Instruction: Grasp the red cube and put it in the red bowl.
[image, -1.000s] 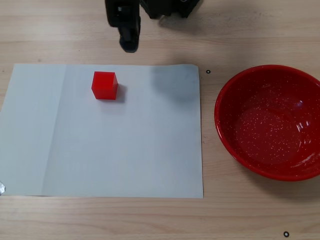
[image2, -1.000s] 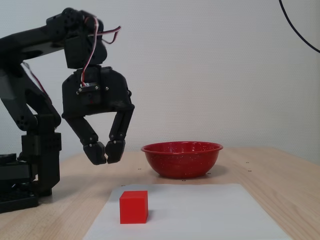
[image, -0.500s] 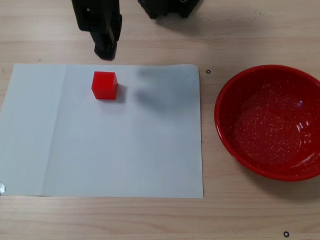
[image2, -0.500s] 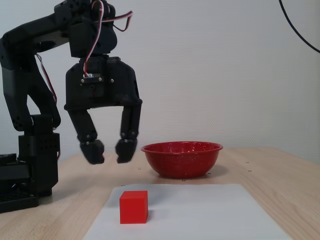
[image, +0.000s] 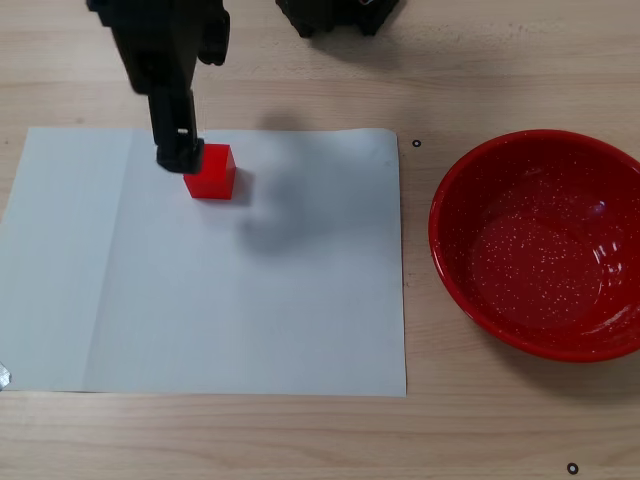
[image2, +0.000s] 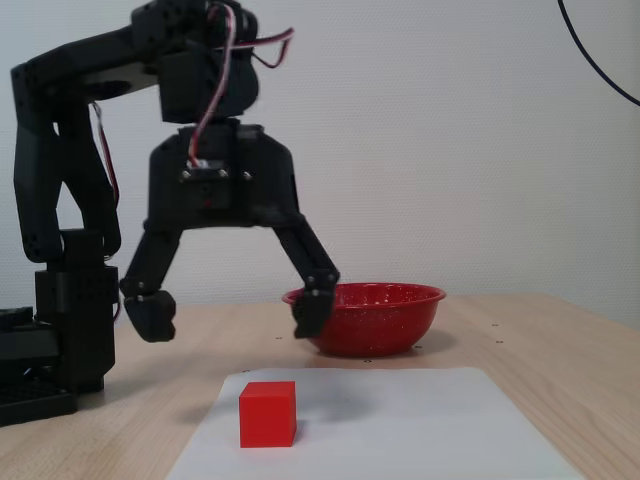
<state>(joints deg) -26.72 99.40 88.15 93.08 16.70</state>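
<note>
Paper covers the left of the table in the top-down fixed view, with the bowl well apart to its right, off the sheet. Above the paper hangs the gripper, fingers spread wide and holding nothing; the side fixed view shows it raised above the cube, which sits on the sheet near its left edge. From above, one finger overlaps the cube's left corner. Good form here is probably to centre the open jaws over the cube, square to its faces, descend straight, then close.
</note>
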